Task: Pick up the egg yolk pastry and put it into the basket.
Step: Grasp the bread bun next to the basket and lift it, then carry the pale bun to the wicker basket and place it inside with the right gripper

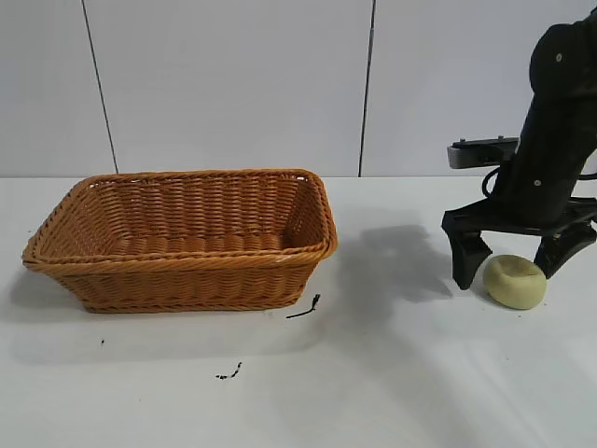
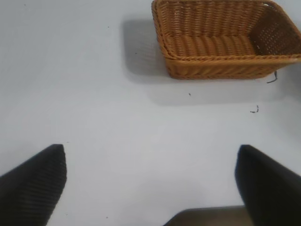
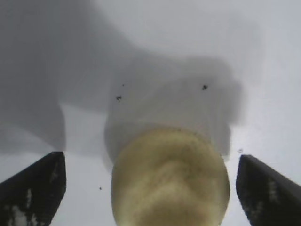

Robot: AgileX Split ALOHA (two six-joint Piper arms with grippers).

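Note:
The egg yolk pastry (image 1: 514, 281), a small pale yellow-green lump with a dimpled top, lies on the white table at the right. My right gripper (image 1: 515, 264) stands open around it, one black finger on each side, neither touching it. In the right wrist view the pastry (image 3: 170, 181) fills the gap between the wide-apart fingertips (image 3: 37, 186). The orange-brown wicker basket (image 1: 177, 276) stands empty at the left. My left gripper (image 2: 150, 176) hangs open over bare table, with the basket (image 2: 221, 61) farther off; this arm is out of the exterior view.
Small black scraps (image 1: 305, 309) lie on the table in front of the basket's right corner, and another bit (image 1: 229, 373) lies nearer the front. A white panelled wall closes the back.

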